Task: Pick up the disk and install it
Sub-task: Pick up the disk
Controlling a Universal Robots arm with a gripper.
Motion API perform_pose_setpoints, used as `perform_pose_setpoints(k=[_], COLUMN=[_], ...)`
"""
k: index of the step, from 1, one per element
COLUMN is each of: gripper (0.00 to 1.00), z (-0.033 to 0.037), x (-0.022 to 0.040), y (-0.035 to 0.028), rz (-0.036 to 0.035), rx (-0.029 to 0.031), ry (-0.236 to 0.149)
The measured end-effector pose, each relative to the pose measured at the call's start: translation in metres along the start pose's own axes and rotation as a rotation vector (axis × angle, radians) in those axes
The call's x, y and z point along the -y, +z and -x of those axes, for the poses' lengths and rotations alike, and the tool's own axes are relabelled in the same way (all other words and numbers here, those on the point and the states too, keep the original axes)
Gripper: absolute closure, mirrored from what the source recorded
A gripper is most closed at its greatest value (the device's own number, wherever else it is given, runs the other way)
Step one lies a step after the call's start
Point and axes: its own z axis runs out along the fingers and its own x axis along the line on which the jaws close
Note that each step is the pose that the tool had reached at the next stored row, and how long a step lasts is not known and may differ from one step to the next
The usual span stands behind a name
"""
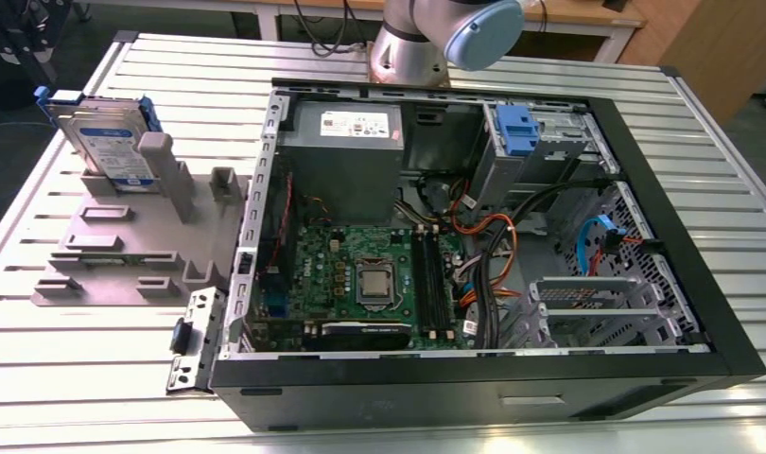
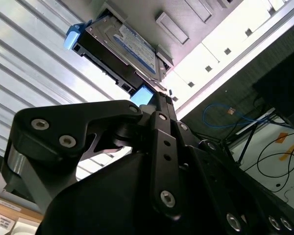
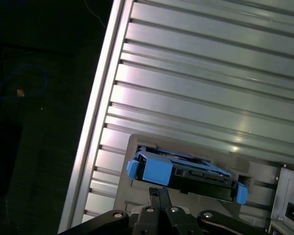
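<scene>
While the disk (image 3: pixel 186 172) stands upright, the gripper (image 3: pixel 158 190) hovers beside, seemingly apart.

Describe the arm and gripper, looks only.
The arm is a silver-grey tube with a rounded pale blue joint cap in the exterior view. The gripper in the second wrist view is matte black: chunky rounded links, slim flat bars, silver screw heads.
</scene>
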Motion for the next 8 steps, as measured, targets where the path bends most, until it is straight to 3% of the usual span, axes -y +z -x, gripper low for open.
perform_pose_setpoints(k=[8], gripper=[0.89], z=[0.0], x=[0.0], y=[0.0], rz=[0.0], rx=[-0.0004], ry=[-0.008])
